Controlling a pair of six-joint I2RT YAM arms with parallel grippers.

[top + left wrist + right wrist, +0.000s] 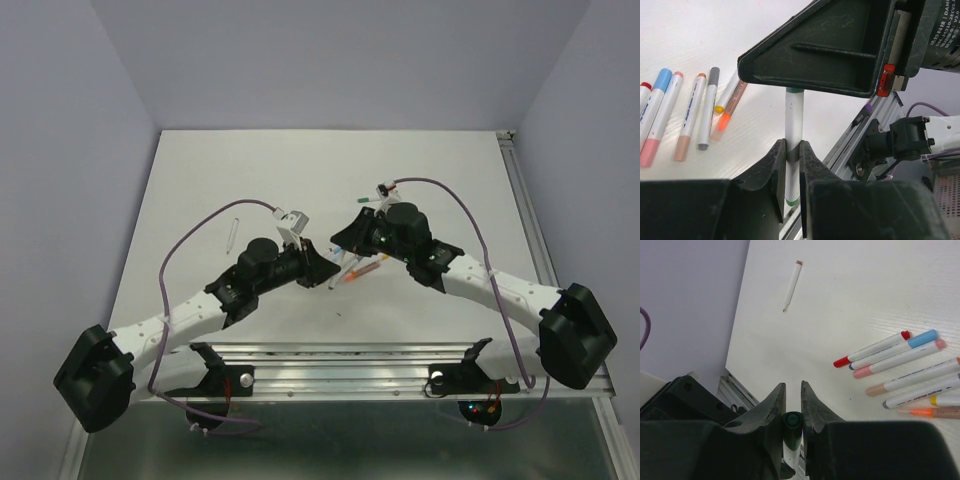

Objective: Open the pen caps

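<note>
Over the middle of the flat white table, the left gripper is clamped tight on a long whitish plastic pen barrel. The right gripper is closed on the barrel's small dark green plastic cap. A row of whitish colour-tipped pens lies just beside them.

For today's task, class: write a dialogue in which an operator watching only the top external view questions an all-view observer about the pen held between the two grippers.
Operator: Which pen is it? The arms hide it here.
Observer: A white pen with green ends; the left gripper clamps its barrel.
Operator: And the right gripper?
Observer: The right gripper is closed on the dark green cap at one end.
</note>
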